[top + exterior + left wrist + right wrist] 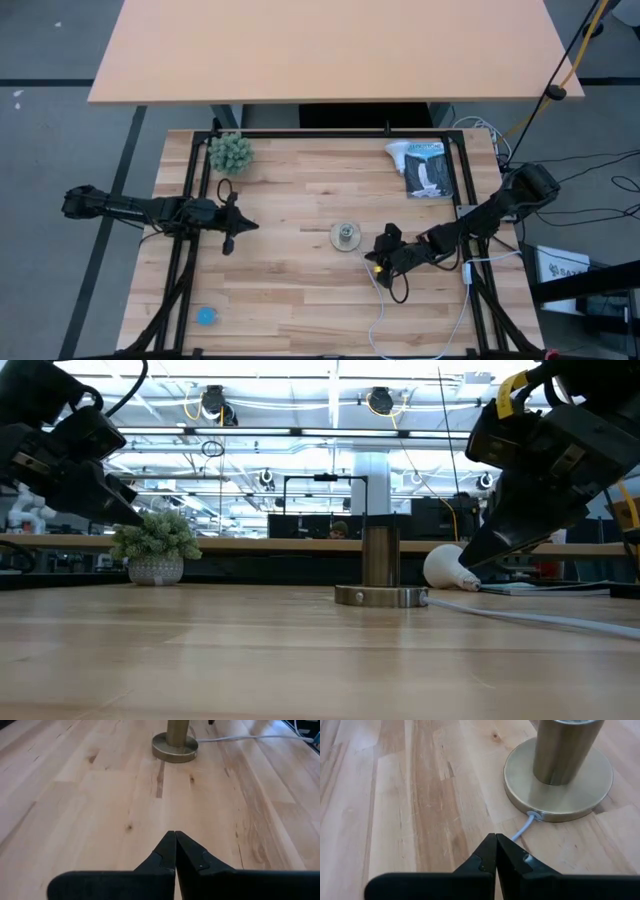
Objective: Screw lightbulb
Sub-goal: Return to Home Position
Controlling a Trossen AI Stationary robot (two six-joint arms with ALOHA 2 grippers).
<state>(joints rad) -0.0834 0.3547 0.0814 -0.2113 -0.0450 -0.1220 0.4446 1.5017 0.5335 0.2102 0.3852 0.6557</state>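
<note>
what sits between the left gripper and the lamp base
Only bare tabletop lies between the shut left gripper and the lamp base; the high and left wrist views both show it.

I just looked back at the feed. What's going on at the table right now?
Nothing is being held at the moment. The left gripper and the right gripper are both shut and empty. They hang above the wooden table, one on each side of the brass lamp. The lamp stands near the middle of the table with no bulb in it. The lightbulb lies on its side near the table's far right corner, apart from the lamp and out of both grippers.
</note>
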